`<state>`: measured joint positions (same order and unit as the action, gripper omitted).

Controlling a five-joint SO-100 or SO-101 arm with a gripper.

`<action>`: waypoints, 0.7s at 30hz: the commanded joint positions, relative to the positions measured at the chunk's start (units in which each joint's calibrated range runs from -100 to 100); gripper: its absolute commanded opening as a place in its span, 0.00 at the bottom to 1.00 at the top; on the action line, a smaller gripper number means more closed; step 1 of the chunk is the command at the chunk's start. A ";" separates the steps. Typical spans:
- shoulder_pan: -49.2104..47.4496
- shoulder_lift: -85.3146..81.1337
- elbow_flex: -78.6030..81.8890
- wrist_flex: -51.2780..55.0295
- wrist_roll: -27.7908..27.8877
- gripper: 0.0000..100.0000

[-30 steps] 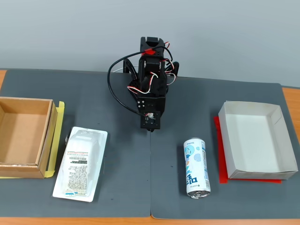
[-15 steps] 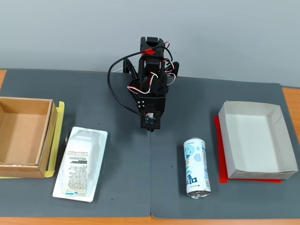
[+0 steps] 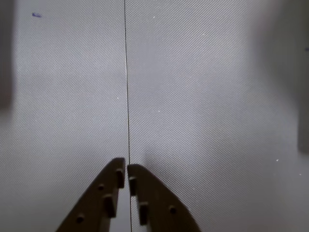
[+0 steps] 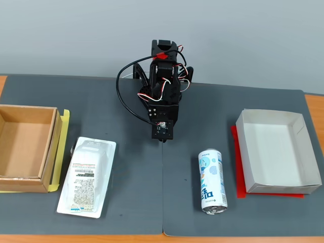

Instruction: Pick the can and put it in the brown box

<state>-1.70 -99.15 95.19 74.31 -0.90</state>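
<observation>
Jaws together, empty: my gripper (image 3: 126,169) hangs folded over the grey mat's seam, unmoved over the last second. Slim white can (image 4: 211,180) lies right in the fixed view; shallow brown cardboard box (image 4: 24,147) far left. Nothing started.

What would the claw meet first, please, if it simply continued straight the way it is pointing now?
Probably the bare grey mat: the wrist view shows the claw shut, with only mat and its seam ahead, though depth is unclear.

The arm (image 4: 163,96) is black and blocky, with red, white and black cables looping off it at the upper centre of the fixed view. The wrist view shows dark tapered fingers (image 3: 104,200) studded with small square bumps.
</observation>
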 commanded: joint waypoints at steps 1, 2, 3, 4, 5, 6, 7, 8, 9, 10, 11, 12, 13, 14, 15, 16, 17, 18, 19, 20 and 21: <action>0.16 -0.17 -3.07 -0.33 -0.09 0.01; 0.16 -0.17 -3.07 -0.33 -0.03 0.01; 0.16 -0.17 -3.07 -0.33 -0.03 0.01; -0.01 -0.17 -3.07 -0.33 0.02 0.01; -0.01 -0.17 -3.07 -0.33 0.02 0.01; -0.09 -0.17 -3.07 -0.33 0.02 0.01; -0.09 -0.17 -3.07 -0.33 0.02 0.01; -0.09 -0.17 -3.07 -0.33 0.02 0.01; -0.09 -0.17 -3.07 -0.33 0.02 0.01; -0.09 -0.17 -3.07 -0.33 0.02 0.01; -0.09 -0.17 -3.07 -0.33 0.02 0.01; -0.09 -0.17 -3.07 -0.33 0.02 0.01; -0.09 -0.17 -3.07 -0.33 0.02 0.01; -0.09 -0.17 -3.07 -0.33 0.02 0.01; -0.09 -0.17 -3.07 -0.33 0.02 0.01; -0.09 -0.17 -3.07 -0.33 0.02 0.01; -0.09 -0.17 -3.07 -0.33 0.02 0.01; -0.09 -0.17 -3.07 -0.33 0.02 0.01; -0.09 -0.17 -3.07 -0.33 0.02 0.01; -0.09 -0.17 -3.07 -0.33 0.02 0.01; -0.09 -0.17 -3.07 -0.33 0.02 0.01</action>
<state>-1.70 -99.15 95.19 74.31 -0.90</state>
